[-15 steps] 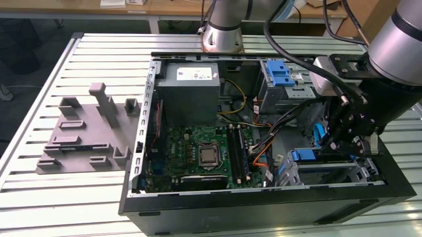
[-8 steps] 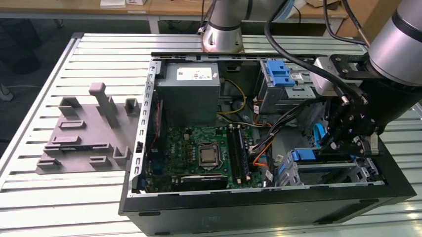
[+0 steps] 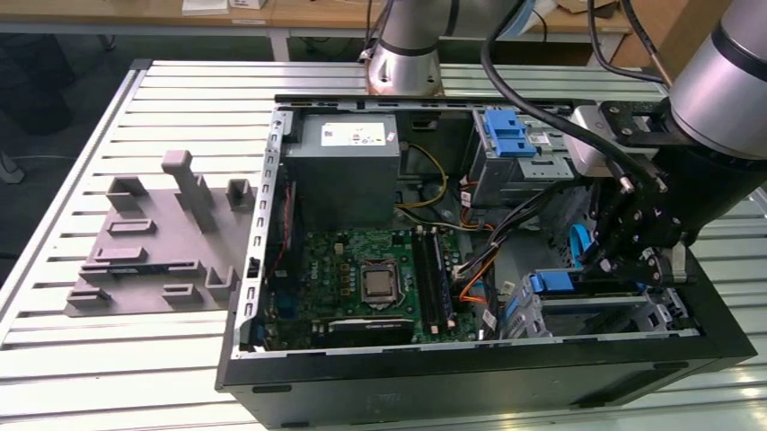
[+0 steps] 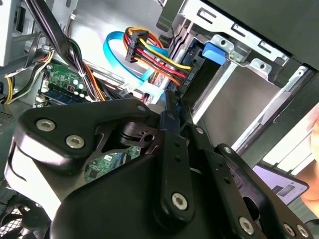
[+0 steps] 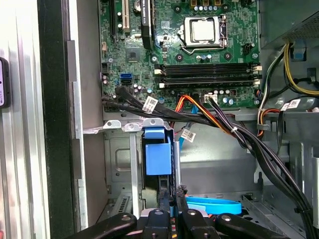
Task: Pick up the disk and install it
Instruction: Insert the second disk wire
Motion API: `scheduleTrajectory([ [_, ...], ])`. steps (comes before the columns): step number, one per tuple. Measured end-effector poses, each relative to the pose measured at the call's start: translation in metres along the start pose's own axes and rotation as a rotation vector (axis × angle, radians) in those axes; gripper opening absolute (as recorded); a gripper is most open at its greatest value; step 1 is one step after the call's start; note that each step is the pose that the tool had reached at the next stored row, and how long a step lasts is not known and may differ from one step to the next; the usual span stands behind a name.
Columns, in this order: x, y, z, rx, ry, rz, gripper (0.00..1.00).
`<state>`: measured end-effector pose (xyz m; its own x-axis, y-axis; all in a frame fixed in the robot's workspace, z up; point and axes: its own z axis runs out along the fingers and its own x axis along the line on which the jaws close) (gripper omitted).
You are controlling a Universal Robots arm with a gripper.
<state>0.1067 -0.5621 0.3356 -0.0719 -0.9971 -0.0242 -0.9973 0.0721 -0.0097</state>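
The arm reaches down from the exterior view's right into an open computer case (image 3: 258, 269) lying on its side on a slatted metal desk (image 3: 120, 359). Its gripper (image 3: 635, 256) hangs over the drive cage (image 3: 671, 314) at the near corner of the case toward the exterior view's right, with the wrist pitched steeply down.

In the first wrist view the gripper (image 5: 172, 199) has its two thin fingers (image 5: 164, 199) drawn close together, with hardly any gap between them, right at the edge of the disk (image 5: 158, 158). Whether they actually pinch its blue frame cannot be told. In the second wrist view the gripper (image 4: 177, 102) shows the same narrow pairing, tips set against the dark end of the disk (image 4: 199, 74).

The disk (image 3: 576, 283) sits in the drive cage, standing on edge between the cage's metal walls, its blue carrier end facing away from the gripper. Its long axis runs into the bay, away from the fingertips.

A motherboard (image 3: 359, 278) covers the floor of the case, with a grey power supply (image 3: 348, 171) beyond it and a blue latch (image 3: 506, 135) on the far cage. A grey moulded fixture (image 3: 156, 242) rests on the desk toward the exterior view's left. Wooden benches (image 3: 287, 11) stand behind.
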Motion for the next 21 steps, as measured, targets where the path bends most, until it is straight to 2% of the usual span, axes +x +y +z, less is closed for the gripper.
scheduleTrajectory([
  [5,0.0,-0.0005,0.001,-0.0006,-0.0042,0.0,0.16],
  [21,-0.0001,-0.0037,0.0061,-0.0007,-0.0043,0.0,0.16],
])
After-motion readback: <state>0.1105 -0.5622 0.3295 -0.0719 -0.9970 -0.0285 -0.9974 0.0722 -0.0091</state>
